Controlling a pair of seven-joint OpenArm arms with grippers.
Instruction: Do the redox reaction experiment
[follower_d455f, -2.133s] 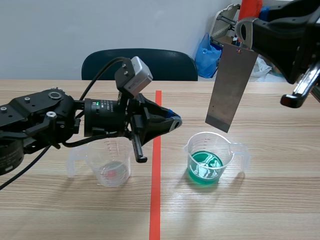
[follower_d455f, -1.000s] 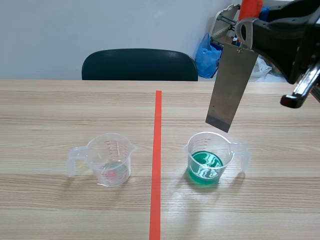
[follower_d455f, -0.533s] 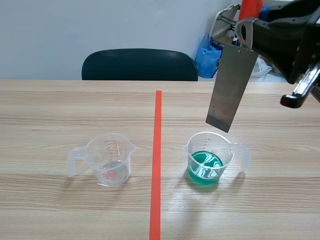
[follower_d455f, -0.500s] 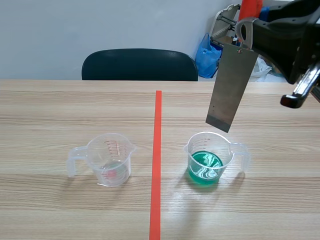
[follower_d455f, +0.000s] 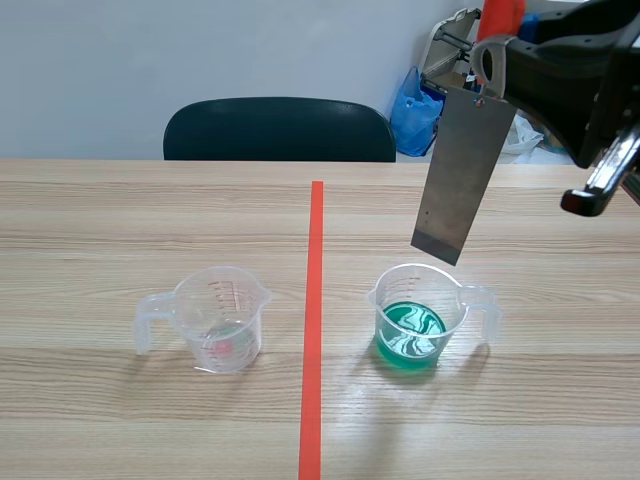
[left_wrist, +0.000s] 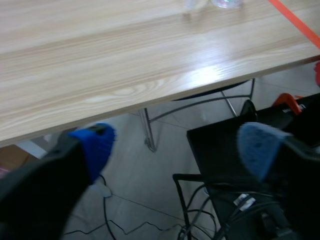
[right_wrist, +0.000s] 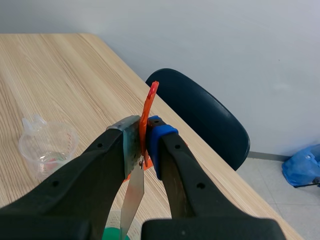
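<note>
A metal strip (follower_d455f: 462, 175) is clamped by its top end in the right gripper (right_wrist: 142, 145) and hung tilted above the beaker of green liquid (follower_d455f: 420, 318), apart from it. The left gripper (left_wrist: 177, 145) is held spread wide beyond the edge of the table (left_wrist: 125, 65).
</note>
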